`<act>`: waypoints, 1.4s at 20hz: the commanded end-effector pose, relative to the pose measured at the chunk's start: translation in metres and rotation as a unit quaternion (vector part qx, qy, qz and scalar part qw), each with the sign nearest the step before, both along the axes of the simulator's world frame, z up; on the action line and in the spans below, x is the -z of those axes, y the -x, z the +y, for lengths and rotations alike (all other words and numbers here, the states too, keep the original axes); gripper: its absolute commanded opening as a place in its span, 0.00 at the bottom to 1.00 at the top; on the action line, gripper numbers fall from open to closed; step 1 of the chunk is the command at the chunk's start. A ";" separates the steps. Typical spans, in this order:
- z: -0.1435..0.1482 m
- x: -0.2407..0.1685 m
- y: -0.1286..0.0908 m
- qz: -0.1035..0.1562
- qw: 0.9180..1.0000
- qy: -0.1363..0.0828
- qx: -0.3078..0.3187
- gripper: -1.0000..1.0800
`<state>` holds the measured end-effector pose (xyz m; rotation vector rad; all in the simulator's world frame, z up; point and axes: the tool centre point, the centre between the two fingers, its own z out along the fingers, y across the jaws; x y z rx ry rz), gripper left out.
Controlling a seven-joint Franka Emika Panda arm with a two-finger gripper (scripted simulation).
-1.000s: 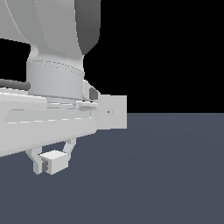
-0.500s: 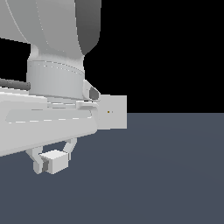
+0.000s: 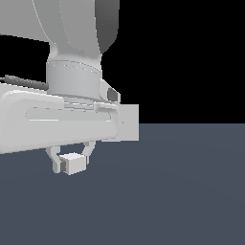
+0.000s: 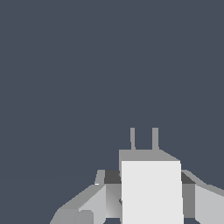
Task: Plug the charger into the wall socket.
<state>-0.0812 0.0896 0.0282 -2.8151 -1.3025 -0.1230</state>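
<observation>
The charger [image 3: 75, 163], a small white-grey cube, hangs just above the dark floor in the exterior view, and my gripper [image 3: 71, 164] is shut on it from both sides. In the wrist view the charger [image 4: 151, 190] fills the space between my fingers [image 4: 94, 203], with its two thin prongs [image 4: 144, 139] pointing away over bare floor. The wall socket [image 3: 130, 122], a flat light-grey upright panel, stands at the exterior view's right of my hand, which hides part of it. It sits higher than the charger. The socket is out of the wrist view.
A dark blue-grey floor [image 3: 182, 191] spreads under the gripper and out to the exterior view's right. My own arm and hand [image 3: 57, 119] block the exterior view's left. Black background lies above the floor line.
My gripper has risen with the charger and shifted slightly to the exterior view's right, nearer the socket panel. The panel has not moved.
</observation>
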 end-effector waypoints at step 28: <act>-0.096 -0.072 -0.040 0.000 0.938 0.000 0.348 0.00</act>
